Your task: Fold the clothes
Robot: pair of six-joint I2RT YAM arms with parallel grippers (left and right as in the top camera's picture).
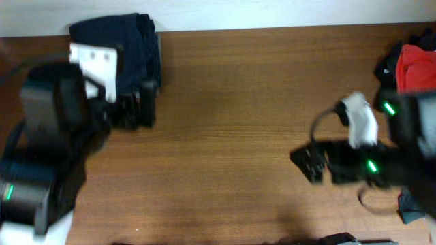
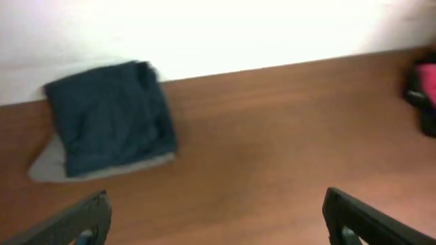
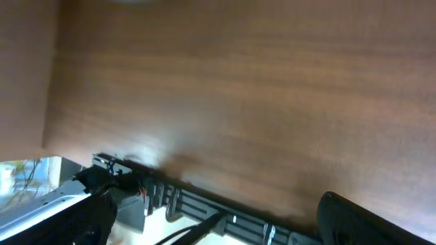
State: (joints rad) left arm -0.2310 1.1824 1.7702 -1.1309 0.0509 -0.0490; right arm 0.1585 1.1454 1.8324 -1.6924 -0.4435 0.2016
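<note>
**A:** Biggest thing first: the wooden table (image 1: 225, 136) is mostly bare between our two arms. Where are the navy shorts (image 2: 109, 116)?

**B:** At the far left corner, by the white wall (image 2: 204, 27). They lie folded square on top of a grey garment (image 2: 44, 167) (only a pale edge shows, so we can't name it better). From overhead, our left arm (image 1: 48, 102) covers part of that stack.

**A:** Then we judge that fold done. The step in hand looks like fetching the next piece from the pile of clothes (image 1: 409, 64) at the right edge, which is red over black.

**B:** To do it well, we should keep the left gripper (image 2: 216, 204) clear of the stack so nothing brushes the fold open. The right gripper (image 1: 312, 163) should go to the pile, since it is nearer. We take one garment only, by a hem or waistband rather than a bunched middle. Then we bring it to the open middle of the table, where we can spread it flat.

**A:** And the grippers themselves?

**B:** On the left one, the fingers (image 2: 82, 218) stand wide apart at the bottom corners of the wrist view. They hold nothing and touch nothing, and the shorts lie well ahead of them. The right one is the same in its own view: spread wide and empty, over bare wood near the table's front edge.
</note>
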